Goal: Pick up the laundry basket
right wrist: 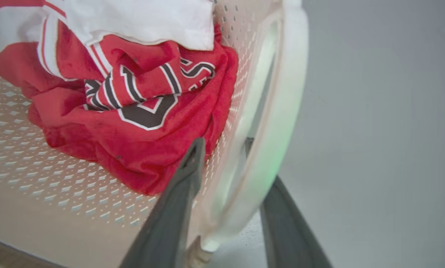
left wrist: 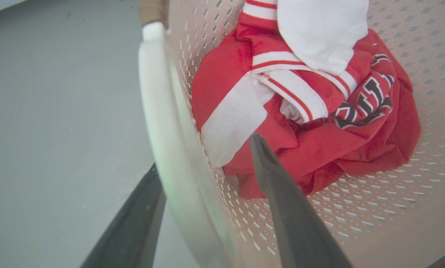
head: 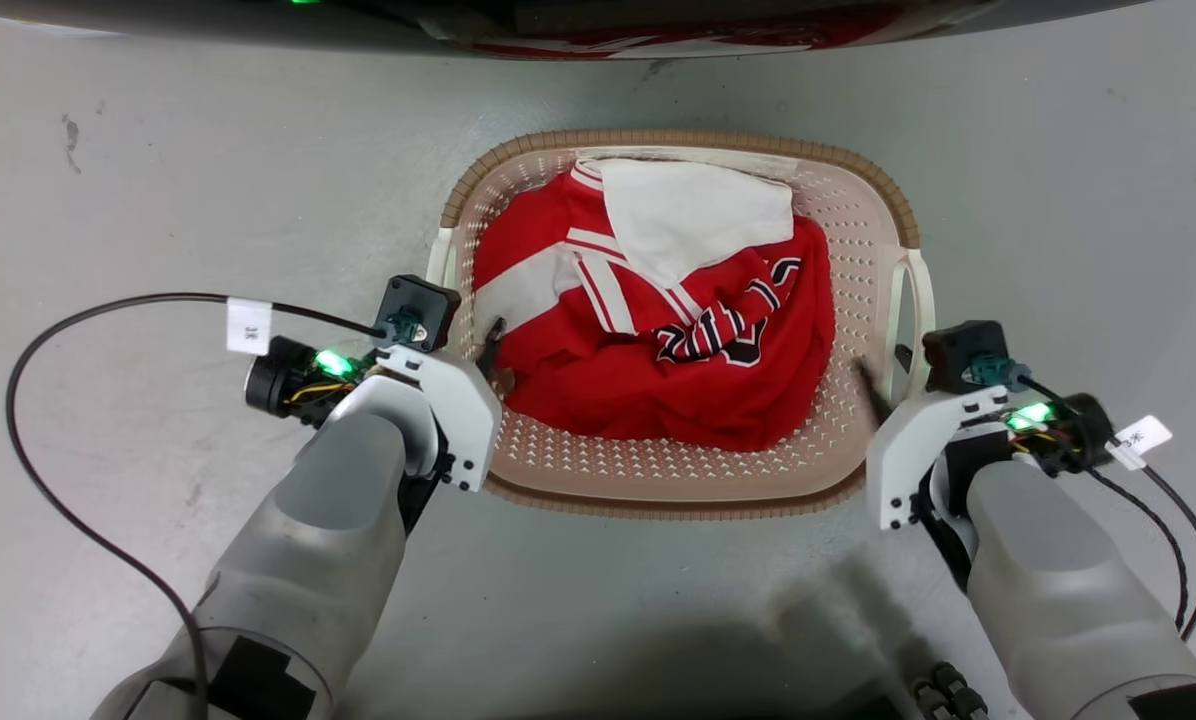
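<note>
The laundry basket (head: 863, 200), cream and perforated with a brown rim, stands on the grey floor with red and white clothes (head: 658, 330) in it. My left gripper (head: 478, 350) straddles the basket's left side. In the left wrist view one finger (left wrist: 140, 223) is outside the white handle (left wrist: 159, 123) and the other finger (left wrist: 282, 193) is inside the wall, with a gap, so the left gripper (left wrist: 205, 152) is open. My right gripper (head: 888, 375) straddles the right handle (right wrist: 282, 111). The fingers of the right gripper (right wrist: 223, 140) stand close on the wall and handle.
A dark rounded machine edge (head: 598, 25) runs along the top of the head view, just beyond the basket. Bare grey floor (head: 158, 180) lies on both sides. Black cables (head: 48, 470) loop from each wrist over the floor.
</note>
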Controlling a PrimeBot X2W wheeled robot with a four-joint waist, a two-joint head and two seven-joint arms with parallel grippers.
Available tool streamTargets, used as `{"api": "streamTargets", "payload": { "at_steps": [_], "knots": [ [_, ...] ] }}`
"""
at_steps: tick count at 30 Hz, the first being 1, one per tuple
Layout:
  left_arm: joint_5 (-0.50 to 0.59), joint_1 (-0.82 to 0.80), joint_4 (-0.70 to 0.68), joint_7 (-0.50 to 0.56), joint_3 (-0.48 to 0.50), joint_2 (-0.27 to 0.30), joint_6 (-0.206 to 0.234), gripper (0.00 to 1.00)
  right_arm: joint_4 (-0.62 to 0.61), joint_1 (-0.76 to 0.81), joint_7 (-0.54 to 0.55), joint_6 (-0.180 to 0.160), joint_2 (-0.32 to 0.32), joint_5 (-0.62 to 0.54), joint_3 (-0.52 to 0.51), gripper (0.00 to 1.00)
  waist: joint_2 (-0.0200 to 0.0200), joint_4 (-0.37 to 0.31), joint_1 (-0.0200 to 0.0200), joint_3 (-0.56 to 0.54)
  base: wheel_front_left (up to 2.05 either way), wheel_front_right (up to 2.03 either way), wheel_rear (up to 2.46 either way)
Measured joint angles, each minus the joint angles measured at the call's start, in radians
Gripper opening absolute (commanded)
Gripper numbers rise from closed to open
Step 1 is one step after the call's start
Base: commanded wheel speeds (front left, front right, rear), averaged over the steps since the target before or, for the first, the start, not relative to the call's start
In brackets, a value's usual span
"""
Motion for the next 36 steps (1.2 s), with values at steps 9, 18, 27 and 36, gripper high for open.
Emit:
{"api": "streamTargets", "payload": {
  "at_steps": [9,18,27,36],
  "knots": [
    [-0.085,0.017,0.006,0.015,-0.040,-0.007,0.008,0.00,0.025,-0.006,0.001,-0.001,-0.005,0.006,0.037,0.00,0.0000,0.006,0.0000,-0.045,0.00,0.00,0.00],
    [-0.208,0.129,0.001,0.108,-0.087,-0.007,0.008,0.00,0.038,0.054,0.048,-0.001,-0.006,0.018,0.100,0.00,0.0000,0.015,-0.0001,-0.194,0.00,0.00,0.00],
    [-0.325,0.243,-0.037,0.210,-0.153,0.012,0.008,0.00,0.040,0.141,0.144,0.000,-0.005,0.116,0.224,0.00,0.0001,0.031,-0.0002,-0.386,0.00,0.00,0.00],
    [-0.446,0.322,-0.075,0.348,-0.224,0.043,0.008,0.00,0.016,0.209,0.269,-0.002,-0.008,0.258,0.400,0.00,0.0000,0.051,-0.0003,-0.563,0.00,0.00,0.00]
  ]
}}
